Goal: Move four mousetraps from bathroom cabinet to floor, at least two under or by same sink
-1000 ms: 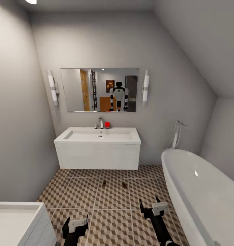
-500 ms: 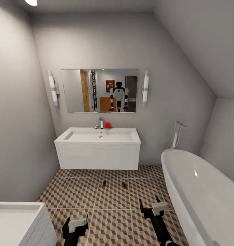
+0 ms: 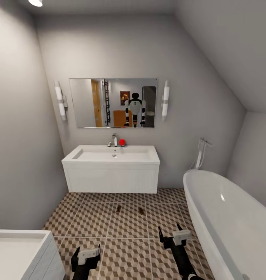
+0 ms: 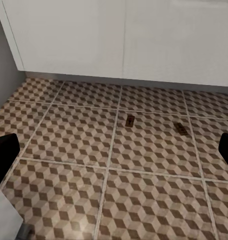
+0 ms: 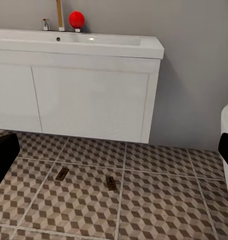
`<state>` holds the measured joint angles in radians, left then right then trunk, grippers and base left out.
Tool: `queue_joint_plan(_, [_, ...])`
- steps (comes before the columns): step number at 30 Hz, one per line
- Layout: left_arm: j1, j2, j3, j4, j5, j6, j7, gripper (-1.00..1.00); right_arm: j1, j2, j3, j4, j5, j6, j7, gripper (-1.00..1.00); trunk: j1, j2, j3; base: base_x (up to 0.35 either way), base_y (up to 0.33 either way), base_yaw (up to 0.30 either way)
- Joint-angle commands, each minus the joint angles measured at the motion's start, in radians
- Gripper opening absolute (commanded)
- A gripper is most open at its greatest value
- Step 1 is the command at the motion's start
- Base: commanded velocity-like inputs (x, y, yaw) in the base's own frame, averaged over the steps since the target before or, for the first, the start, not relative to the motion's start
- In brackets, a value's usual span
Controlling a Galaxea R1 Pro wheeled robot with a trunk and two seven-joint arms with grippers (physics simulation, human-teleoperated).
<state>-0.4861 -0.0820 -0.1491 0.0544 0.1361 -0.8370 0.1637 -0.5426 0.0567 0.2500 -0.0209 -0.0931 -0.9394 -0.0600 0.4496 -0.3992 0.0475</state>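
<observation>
Nothing moved: two mousetraps (image 3: 118, 209) (image 3: 141, 210) on bathroom floor (image 3: 129, 225), 12 o'clock; left gripper (image 3: 86, 259), right gripper (image 3: 172, 238) spread, empty.

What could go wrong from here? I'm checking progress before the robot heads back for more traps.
Two mousetraps lie on the bathroom floor in front of the bathroom sink. They are small and dark against the patterned tiles, so the base could roll over or nudge them when turning. The bathtub sits close beside the right gripper, so a swing could clip it.
</observation>
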Motion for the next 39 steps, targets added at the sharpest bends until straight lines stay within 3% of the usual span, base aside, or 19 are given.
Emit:
queue_joint_plan(1, [-0.001,-0.001,-0.009,0.004,0.009,-0.005,0.000,1.00,0.000,0.000,0.009,0.001,-0.009,-0.002,-0.003,1.00,0.000,-0.001,0.000,0.000,0.000,0.000])
queue_joint_plan(28, [0.000,0.006,-0.009,0.016,0.011,-0.005,0.003,1.00,0.000,0.009,0.009,0.001,-0.010,0.000,-0.003,1.00,0.000,-0.001,0.000,0.000,0.000,0.003])
queue_joint_plan(32, [0.037,0.023,-0.009,0.019,0.011,-0.007,0.002,1.00,0.001,0.008,0.009,0.002,-0.010,0.016,-0.004,1.00,0.000,-0.001,-0.001,0.000,0.000,0.096])
queue_joint_plan(39, [0.069,0.016,-0.009,0.019,0.011,-0.008,0.002,1.00,0.017,0.002,0.008,0.002,-0.010,0.026,-0.005,1.00,0.000,-0.001,-0.007,0.000,0.000,0.150])
